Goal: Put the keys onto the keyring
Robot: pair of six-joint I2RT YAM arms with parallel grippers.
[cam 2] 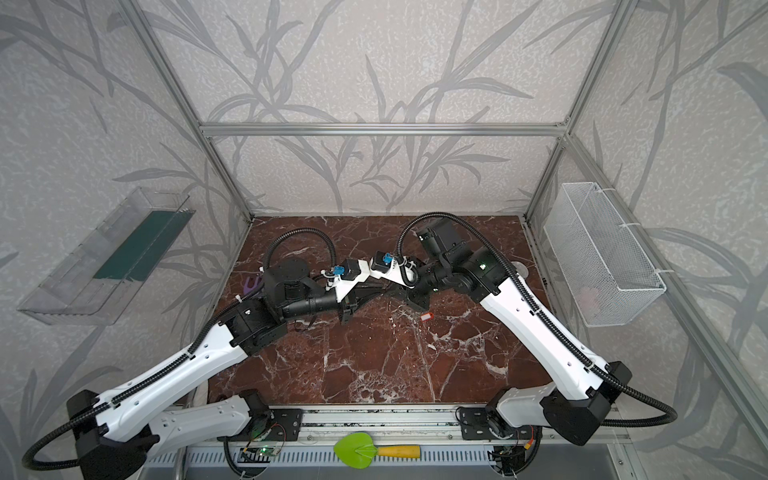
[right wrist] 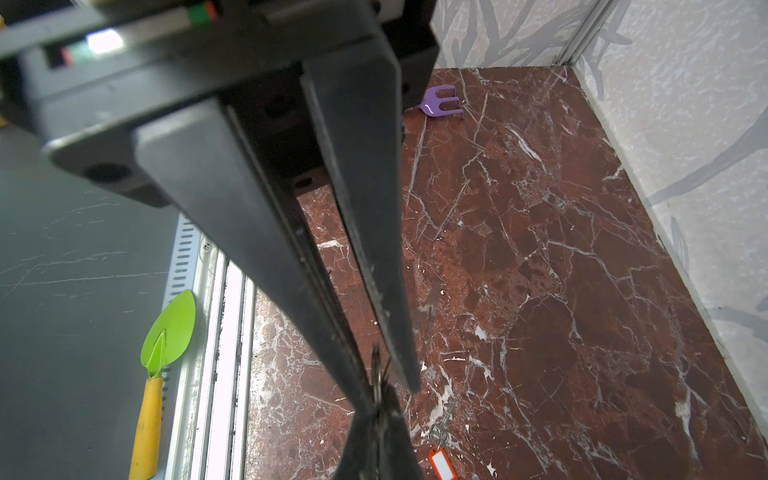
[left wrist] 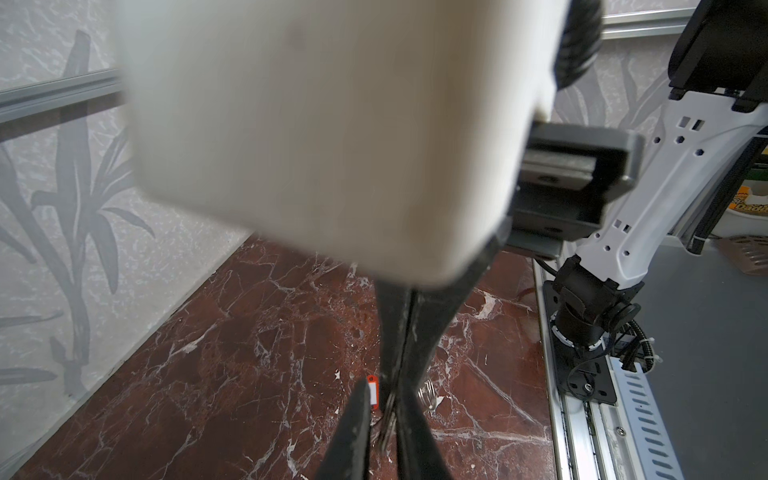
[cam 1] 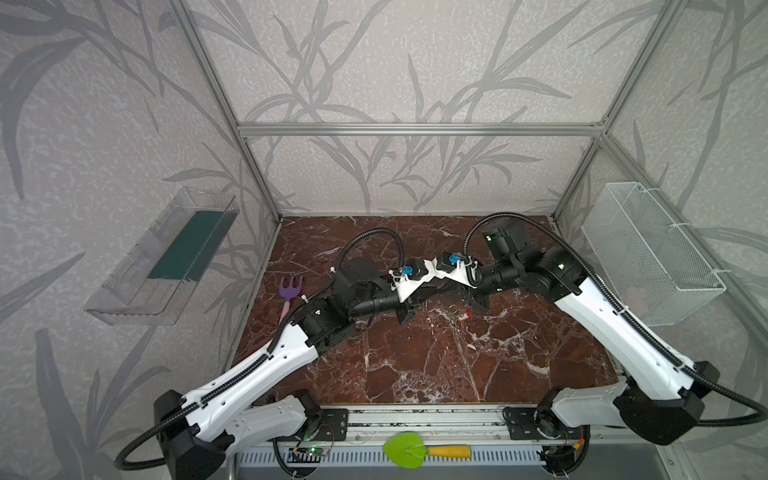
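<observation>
The keyring (right wrist: pixel 376 372) is clamped by the right fingers (right wrist: pixel 291 249); closure of the left fingers (left wrist: pixel 353 432) cannot be told. The keys (right wrist: pixel 442 459) are seen just beside them.

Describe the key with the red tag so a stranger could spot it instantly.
Start at the red-brown marble tabletop. Near its middle, a little towards the right arm, the small silver key lies flat on the stone. Its bright red tag with a white label sets it apart; the purple toy fork by the left wall has none.
</observation>
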